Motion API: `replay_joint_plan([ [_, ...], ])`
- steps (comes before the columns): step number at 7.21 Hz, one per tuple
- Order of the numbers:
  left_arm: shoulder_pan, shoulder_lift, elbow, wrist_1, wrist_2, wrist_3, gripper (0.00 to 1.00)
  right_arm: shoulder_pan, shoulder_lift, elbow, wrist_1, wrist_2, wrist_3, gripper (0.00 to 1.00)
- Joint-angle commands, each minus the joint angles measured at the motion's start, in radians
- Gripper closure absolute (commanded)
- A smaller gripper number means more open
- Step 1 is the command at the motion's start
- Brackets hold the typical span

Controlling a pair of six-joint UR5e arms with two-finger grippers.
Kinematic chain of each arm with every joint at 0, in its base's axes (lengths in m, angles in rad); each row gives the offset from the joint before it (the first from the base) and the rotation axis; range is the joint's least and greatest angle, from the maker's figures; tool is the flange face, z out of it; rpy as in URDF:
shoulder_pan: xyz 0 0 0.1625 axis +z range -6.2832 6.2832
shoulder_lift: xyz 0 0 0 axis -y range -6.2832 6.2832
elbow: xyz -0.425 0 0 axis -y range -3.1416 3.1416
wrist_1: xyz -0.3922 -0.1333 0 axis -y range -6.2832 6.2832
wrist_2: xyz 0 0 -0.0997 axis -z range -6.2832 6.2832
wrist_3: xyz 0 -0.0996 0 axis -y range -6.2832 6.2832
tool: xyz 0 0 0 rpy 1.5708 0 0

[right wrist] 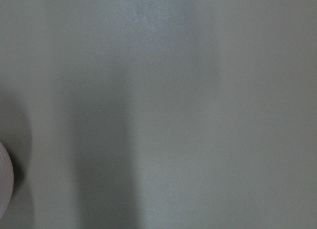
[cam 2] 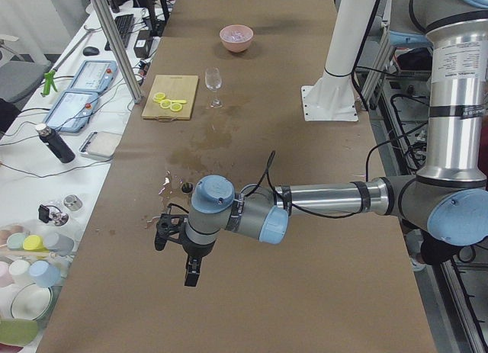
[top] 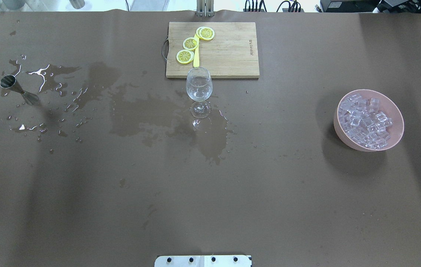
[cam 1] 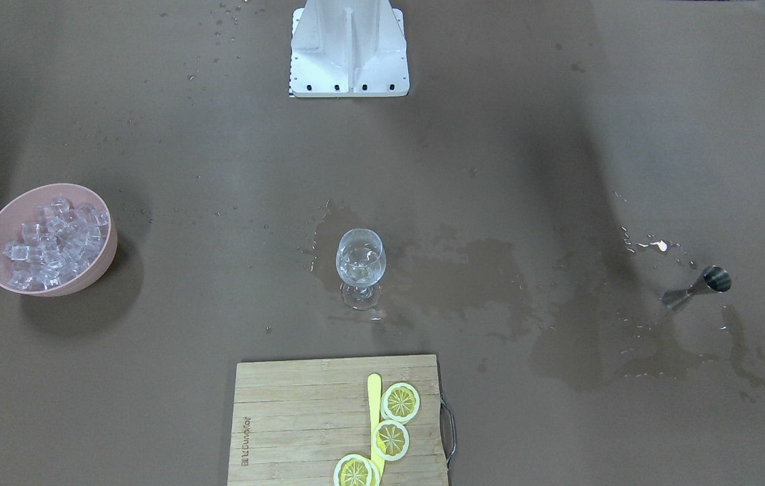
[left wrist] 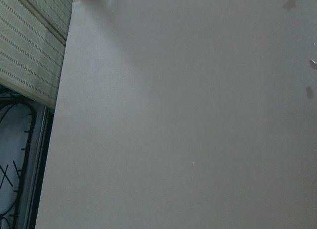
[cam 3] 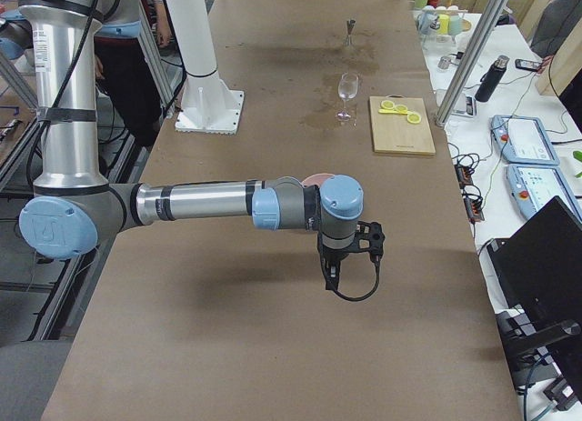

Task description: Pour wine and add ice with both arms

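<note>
A clear wine glass (cam 1: 360, 260) stands upright at the table's middle (top: 199, 85); whether wine is in it is too faint to tell. The ice (cam 1: 52, 243) fills a pink bowl (cam 1: 110, 251) on my right side (top: 340, 133). A steel jigger (top: 18, 89) stands upright on my left among wet stains. My left gripper (cam 2: 191, 273) hangs over bare table short of the jigger, and my right gripper (cam 3: 332, 277) hangs short of the bowl. Both show only in the side views, so I cannot tell whether they are open or shut.
A wooden cutting board (top: 229, 52) with three lemon slices (top: 191, 43) and a yellow knife lies at the far edge behind the glass. Dark wet stains (top: 151, 115) spread between the jigger and the glass. The white robot base (cam 1: 349, 47) stands at the near edge.
</note>
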Motion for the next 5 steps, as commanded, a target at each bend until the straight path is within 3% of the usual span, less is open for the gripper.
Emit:
replay_joint_plan([
  [1, 0.0, 0.001, -0.001, -0.001, 0.0, 0.0, 0.02, 0.0, 0.001, -0.002, 0.0, 0.0, 0.002, 0.0],
  [5, 0.0, 0.001, -0.001, 0.0, 0.0, -0.002, 0.02, 0.006, -0.004, 0.008, -0.002, -0.005, 0.011, 0.0],
])
